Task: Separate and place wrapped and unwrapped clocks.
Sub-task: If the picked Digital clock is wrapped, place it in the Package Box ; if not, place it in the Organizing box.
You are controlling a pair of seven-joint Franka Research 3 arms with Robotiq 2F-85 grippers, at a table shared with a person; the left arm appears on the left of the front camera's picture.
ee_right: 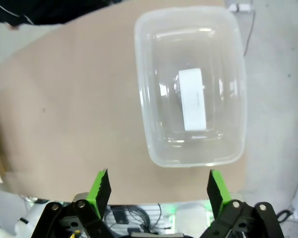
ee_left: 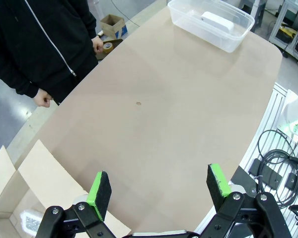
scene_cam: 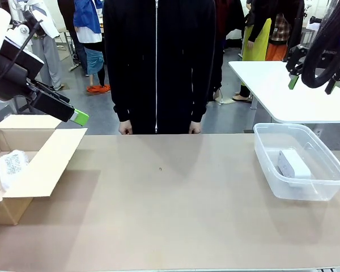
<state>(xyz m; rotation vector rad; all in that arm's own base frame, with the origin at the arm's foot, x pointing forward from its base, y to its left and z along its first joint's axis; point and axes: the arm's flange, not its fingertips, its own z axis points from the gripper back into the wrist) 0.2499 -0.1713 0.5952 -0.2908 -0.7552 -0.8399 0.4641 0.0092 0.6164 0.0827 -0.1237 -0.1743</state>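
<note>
On the tabletop (scene_cam: 170,209) the sorting looks all but finished, as we judge it: the bare white clock (scene_cam: 293,163) lies in the clear tub (scene_cam: 328,187) at our right, and a wrapped bundle (scene_cam: 12,165) with a speckled face sits in the cardboard box (scene_cam: 42,164) at our left, with the edge of what may be a second bundle just beside it at the picture's border. We hold our left hand (ee_left: 159,188) raised above the box flap, wide open and empty. Our right hand (ee_right: 159,188) hangs high over the tub, likewise spread wide with nothing in it. A person (scene_cam: 157,62) stands at the far side, hands down at the edge. Between box and tub nothing lies waiting, so the next move, we judge, is only to draw both arms back clear, unless the person sets down another clock.
</note>
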